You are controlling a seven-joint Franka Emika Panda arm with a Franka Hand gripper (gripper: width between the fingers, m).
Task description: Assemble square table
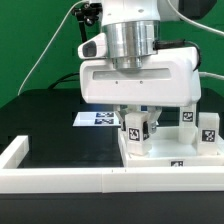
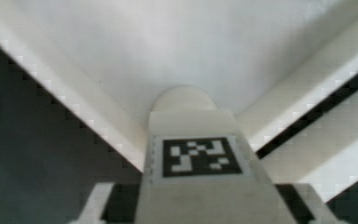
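Observation:
The white square tabletop (image 1: 176, 152) lies flat at the exterior view's right, against the border wall. A short white leg (image 1: 134, 128) with a black-and-white tag stands upright over the slab's left part. My gripper (image 1: 139, 130) comes straight down on it, shut on the leg. In the wrist view the tagged leg (image 2: 197, 150) fills the space between my fingers (image 2: 115, 203), and my gripper (image 2: 197, 208) presses it from both sides, with the white tabletop (image 2: 176, 40) behind it. Two more tagged legs (image 1: 207, 129) (image 1: 186, 118) stand at the slab's right.
A long low white border wall (image 1: 90, 181) runs along the front and turns back at the exterior view's left (image 1: 12, 152). The marker board (image 1: 93, 118) lies flat on the black table behind the gripper. A green backdrop closes the back.

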